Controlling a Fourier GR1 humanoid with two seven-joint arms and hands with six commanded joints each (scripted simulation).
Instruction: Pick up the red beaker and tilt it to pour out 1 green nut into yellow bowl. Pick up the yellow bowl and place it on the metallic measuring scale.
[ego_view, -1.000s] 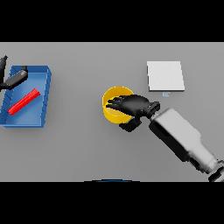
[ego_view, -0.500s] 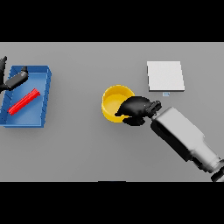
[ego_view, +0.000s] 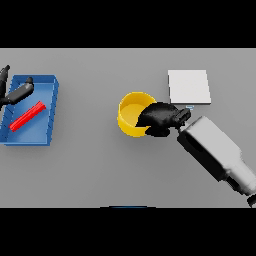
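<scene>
Compared with a second ago, my right hand (ego_view: 159, 118) has drawn back slightly from over the middle of the yellow bowl (ego_view: 131, 115) to its right-hand rim; the bowl has shifted slightly up and to the right with the hand, starting to rise off the grey table (ego_view: 100, 165); I note the fingers curled over the near right edge of the rim, which I judge to be a grip on the bowl, though I cannot confirm how firm it is. I can make out no green nut inside the bowl; the hand covers part of the interior, so I cannot rule one out. Just beyond the hand, up and to the right, lies the metallic measuring scale (ego_view: 188, 86), near the bowl but not touching it and bare on top. Well apart on the far left sits a blue tray (ego_view: 50, 107) holding a red object (ego_view: 28, 115), which may be the beaker lying down; my left hand (ego_view: 16, 93) rests over the tray's upper corner, its fingers not readable. Judgement: the pour cannot be verified as done; the bowl is gripped and its lift has just begun; the rest of the lift and the placing on the scale remain.
</scene>
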